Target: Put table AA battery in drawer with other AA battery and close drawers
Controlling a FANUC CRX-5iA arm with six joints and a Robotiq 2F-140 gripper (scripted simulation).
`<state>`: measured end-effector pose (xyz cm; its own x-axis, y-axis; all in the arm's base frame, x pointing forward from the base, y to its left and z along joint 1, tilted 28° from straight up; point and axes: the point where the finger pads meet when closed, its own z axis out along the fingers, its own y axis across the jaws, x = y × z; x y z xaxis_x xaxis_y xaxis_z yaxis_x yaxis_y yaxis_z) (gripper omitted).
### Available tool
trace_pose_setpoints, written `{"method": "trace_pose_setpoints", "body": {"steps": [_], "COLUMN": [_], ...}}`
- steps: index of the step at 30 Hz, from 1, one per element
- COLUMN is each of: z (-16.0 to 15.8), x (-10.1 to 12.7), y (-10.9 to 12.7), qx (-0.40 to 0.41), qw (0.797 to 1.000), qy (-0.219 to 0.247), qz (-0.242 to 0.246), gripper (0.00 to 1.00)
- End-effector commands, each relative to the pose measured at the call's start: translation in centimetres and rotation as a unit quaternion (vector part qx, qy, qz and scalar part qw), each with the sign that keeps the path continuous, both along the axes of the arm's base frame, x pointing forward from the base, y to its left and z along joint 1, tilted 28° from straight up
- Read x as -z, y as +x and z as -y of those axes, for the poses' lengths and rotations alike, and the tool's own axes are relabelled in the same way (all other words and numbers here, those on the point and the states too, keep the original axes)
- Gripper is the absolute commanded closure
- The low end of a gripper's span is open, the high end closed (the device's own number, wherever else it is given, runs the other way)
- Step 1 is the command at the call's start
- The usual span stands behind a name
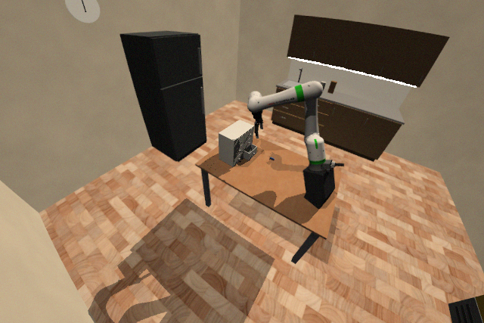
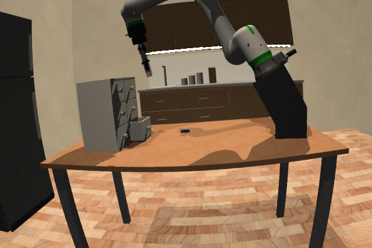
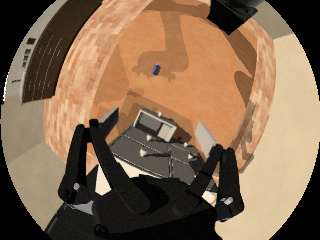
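Note:
The grey chest (image 1: 226, 149) (image 2: 97, 116) stands upright at one end of the table. Its bottom drawer (image 1: 250, 153) (image 2: 139, 130) (image 3: 146, 120), in the column farther from the exterior camera, is pulled out and looks level. The wrist view shows a pale patch inside it; I cannot tell what it is. The other drawers look pushed in. The blue AA battery (image 1: 271, 158) (image 2: 185, 130) (image 3: 156, 69) lies on the table beyond the open drawer's front. My gripper (image 1: 259, 131) (image 2: 147, 74) (image 3: 158, 120) is open and empty, high above the chest's front side. No battery is recognisable in the drawer.
The table (image 1: 249, 178) (image 2: 168, 152) (image 3: 210, 65) carries the chest and the arm's black base (image 1: 318, 186) (image 2: 288, 113) at opposite ends. Drawer knobs stick out from the chest's front. A black fridge (image 1: 175, 96) (image 2: 18, 119) stands on the floor beyond the chest's end.

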<state>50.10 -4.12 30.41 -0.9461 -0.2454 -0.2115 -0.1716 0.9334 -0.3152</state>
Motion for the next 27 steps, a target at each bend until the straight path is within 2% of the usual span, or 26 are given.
{"method": "trace_pose_setpoints", "body": {"steps": [1, 27], "z": [0.01, 0.05], "x": [0.02, 0.23], "y": [0.14, 0.78], "qx": [0.014, 0.08], "qw": [1.0, 0.996], "qy": [0.005, 0.031], "qz": [0.003, 0.016], "gripper": [0.0, 0.0]}}
